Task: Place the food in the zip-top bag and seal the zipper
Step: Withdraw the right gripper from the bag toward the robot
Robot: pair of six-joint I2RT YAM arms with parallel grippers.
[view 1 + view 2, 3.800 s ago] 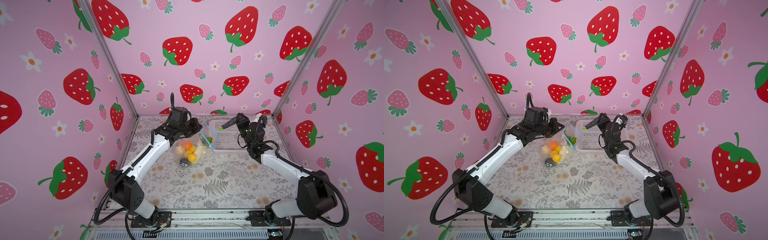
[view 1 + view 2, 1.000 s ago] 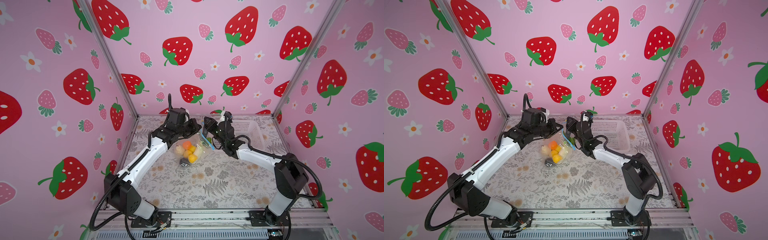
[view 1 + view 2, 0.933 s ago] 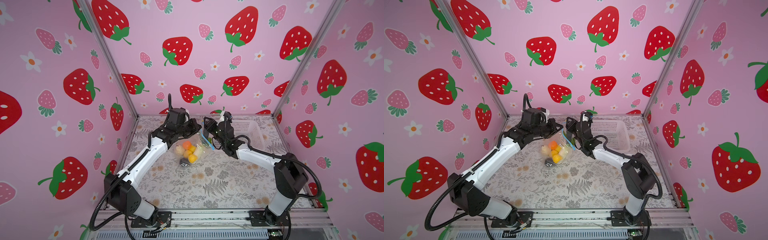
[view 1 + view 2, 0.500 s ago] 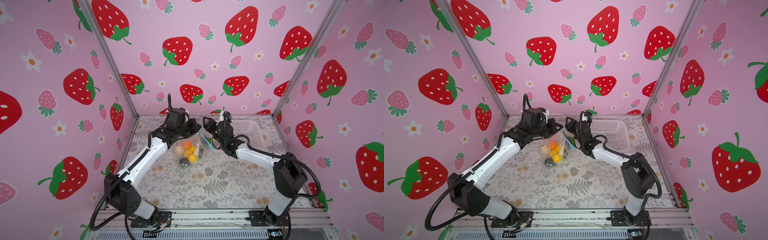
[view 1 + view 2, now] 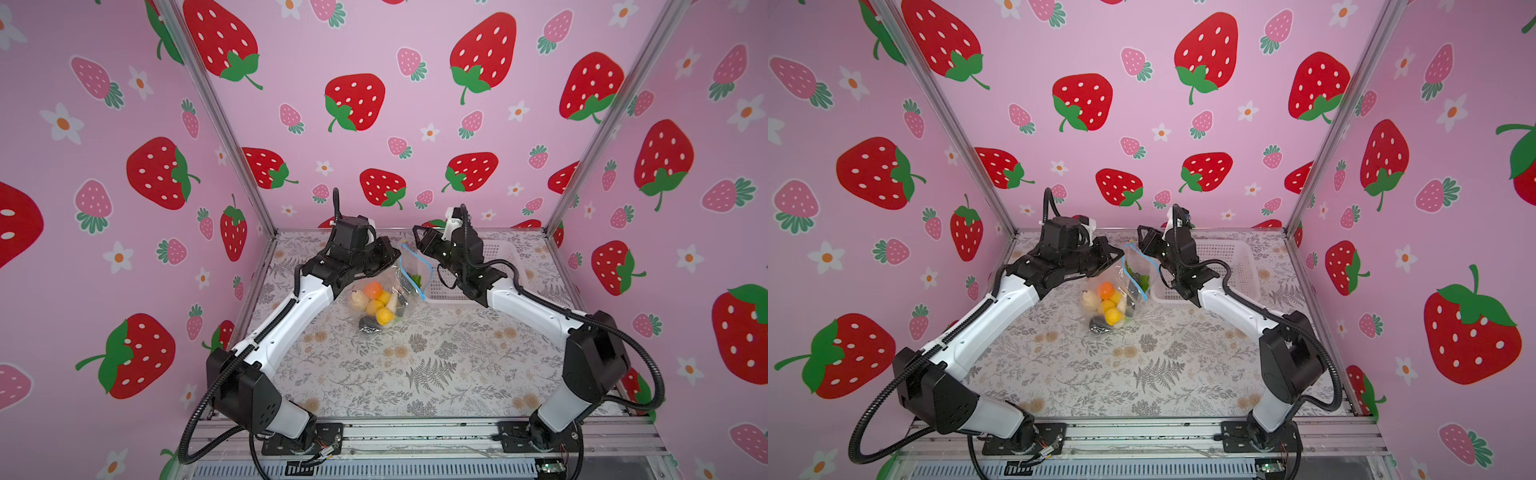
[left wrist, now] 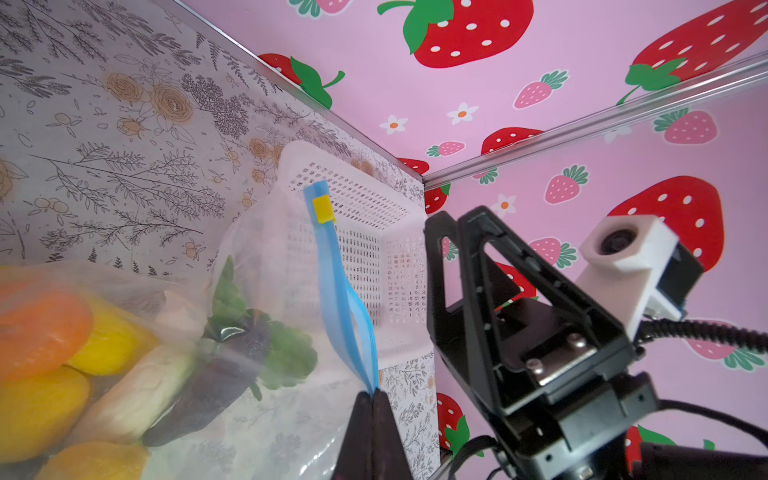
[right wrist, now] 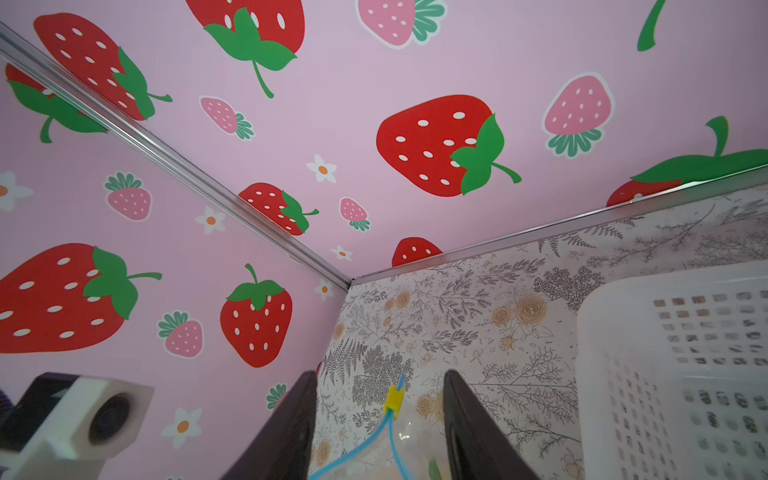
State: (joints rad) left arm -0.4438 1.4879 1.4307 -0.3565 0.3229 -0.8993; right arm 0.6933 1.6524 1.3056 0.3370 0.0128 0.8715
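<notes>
Crinkly clear zip-top bag (image 5: 400, 286) is sagging on the floral worktop (image 5: 415, 357), toy food (image 5: 374, 306) inside, with the left claw (image 6: 371, 400) clenching its light blue zipper strip (image 6: 337, 286). Now the right claw (image 7: 380, 419) is drawing back toward the white perforated basket (image 5: 1225, 253), jaws apart and empty, so sealing's probably next.
</notes>
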